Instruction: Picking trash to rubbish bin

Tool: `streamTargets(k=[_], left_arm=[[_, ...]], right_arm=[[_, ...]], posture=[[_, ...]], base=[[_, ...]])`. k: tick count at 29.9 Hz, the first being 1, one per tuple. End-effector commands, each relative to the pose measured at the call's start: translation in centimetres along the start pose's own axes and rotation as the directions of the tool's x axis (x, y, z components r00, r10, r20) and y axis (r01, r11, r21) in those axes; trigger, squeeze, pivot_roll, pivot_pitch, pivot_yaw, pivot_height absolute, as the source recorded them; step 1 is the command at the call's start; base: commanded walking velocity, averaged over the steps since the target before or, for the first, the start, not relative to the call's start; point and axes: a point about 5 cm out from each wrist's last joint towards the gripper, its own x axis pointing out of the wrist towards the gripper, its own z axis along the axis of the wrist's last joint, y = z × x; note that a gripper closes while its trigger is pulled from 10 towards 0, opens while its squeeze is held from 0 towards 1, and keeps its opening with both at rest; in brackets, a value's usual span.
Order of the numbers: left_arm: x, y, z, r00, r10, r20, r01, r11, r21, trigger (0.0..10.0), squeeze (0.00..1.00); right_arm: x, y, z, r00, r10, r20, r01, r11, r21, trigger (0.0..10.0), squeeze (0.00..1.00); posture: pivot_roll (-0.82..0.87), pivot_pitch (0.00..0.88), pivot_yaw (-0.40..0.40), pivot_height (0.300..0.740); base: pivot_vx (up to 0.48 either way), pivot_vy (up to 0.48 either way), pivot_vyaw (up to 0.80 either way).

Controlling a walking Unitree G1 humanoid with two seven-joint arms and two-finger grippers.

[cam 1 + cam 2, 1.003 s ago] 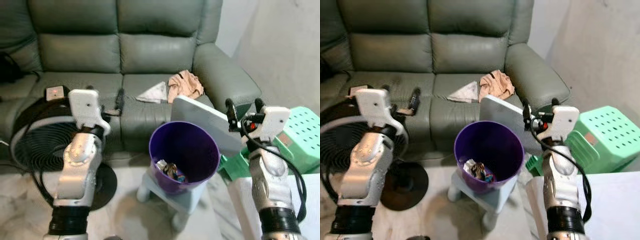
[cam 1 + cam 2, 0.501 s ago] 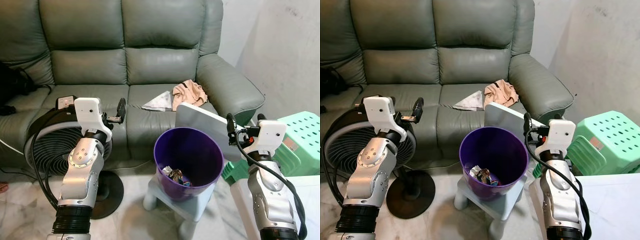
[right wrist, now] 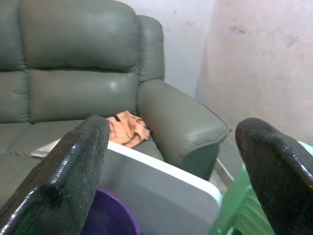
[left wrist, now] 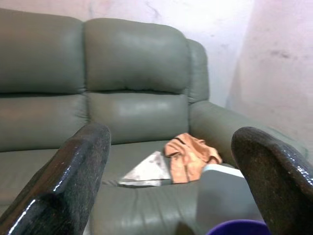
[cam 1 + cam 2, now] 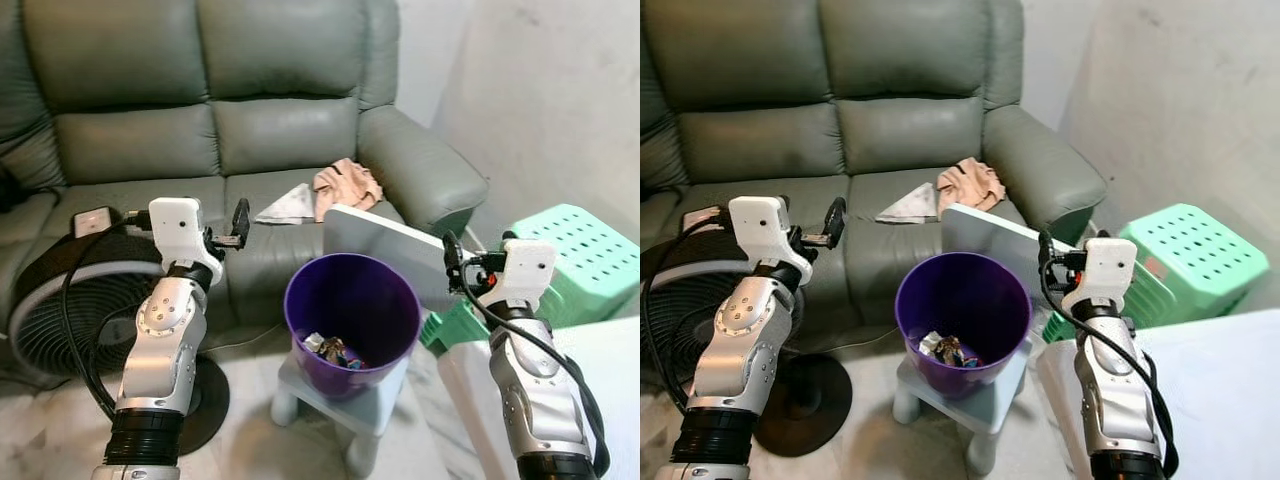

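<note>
Though the scraps at the bottom of the purple bin (image 5: 352, 310) are too small and jumbled to name, they show as a little heap of wrappers (image 5: 335, 350) deep inside it; the bin stands on a pale low stool (image 5: 345, 400), whose top it mostly hides, just before the grey-green sofa (image 5: 200, 130). On the sofa seat behind the bin lie a crumpled peach cloth (image 5: 343, 185) and, touching its left side, a flat whitish paper (image 5: 283, 206); both are well apart from either gripper. A grey-white board (image 5: 385, 250) leans behind the bin's right rim, its lower part hidden by the bin. The left gripper (image 5: 236, 222) hovers over the seat's front edge, left of the bin, fingers spread wide and holding nothing; the right gripper (image 5: 452, 262) hangs right of the bin, just by the board, likewise spread wide and empty. A black fan (image 5: 70, 300) stands behind the left arm, partly cut off; green plastic stools (image 5: 580, 250) sit at the far right.
</note>
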Motion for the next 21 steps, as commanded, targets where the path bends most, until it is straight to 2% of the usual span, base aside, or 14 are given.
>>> streamTargets(k=[1, 5, 12, 14, 21], left_arm=[[0.23, 0.24, 0.30, 1.000, 0.008, 0.010, -0.008, 1.000, 0.010, 10.0, 0.00], [0.19, 0.23, 0.13, 1.000, 0.009, -0.001, -0.009, 1.000, -0.006, 10.0, 0.00], [-0.04, 0.30, 0.01, 1.000, 0.027, 0.003, -0.027, 0.999, -0.016, 10.0, 0.00], [-0.08, 0.26, 0.04, 1.000, 0.027, 0.000, -0.027, 1.000, 0.012, 10.0, 0.00], [-0.06, 0.18, -0.04, 1.000, 0.023, -0.006, -0.023, 1.000, 0.009, 10.0, 0.00]], right_arm=[[0.14, 0.02, 0.39, 1.000, 0.006, 0.009, -0.005, 1.000, -0.010, 10.0, 0.00], [0.10, 0.14, 0.26, 1.000, 0.012, 0.002, -0.012, 1.000, -0.014, 10.0, 0.00], [-0.06, 0.11, 0.04, 1.000, 0.015, -0.011, -0.015, 1.000, -0.016, 10.0, 0.00], [-0.14, 0.11, -0.05, 1.000, 0.015, -0.016, -0.015, 1.000, -0.016, 10.0, 0.00], [-0.20, 0.13, -0.12, 1.000, 0.015, -0.022, -0.016, 1.000, -0.019, 10.0, 0.00]], posture=[[0.02, 0.000, -0.051, 0.740], [0.03, 0.000, -0.053, 0.740], [0.03, 0.000, -0.061, 0.740], [0.03, 0.000, -0.062, 0.740], [0.03, 0.000, -0.061, 0.740]], base=[[0.000, 0.000, -0.76], [0.000, 0.000, -0.75], [0.000, 0.417, -0.76], [0.000, 0.000, -0.76], [0.000, 0.000, -0.76]])
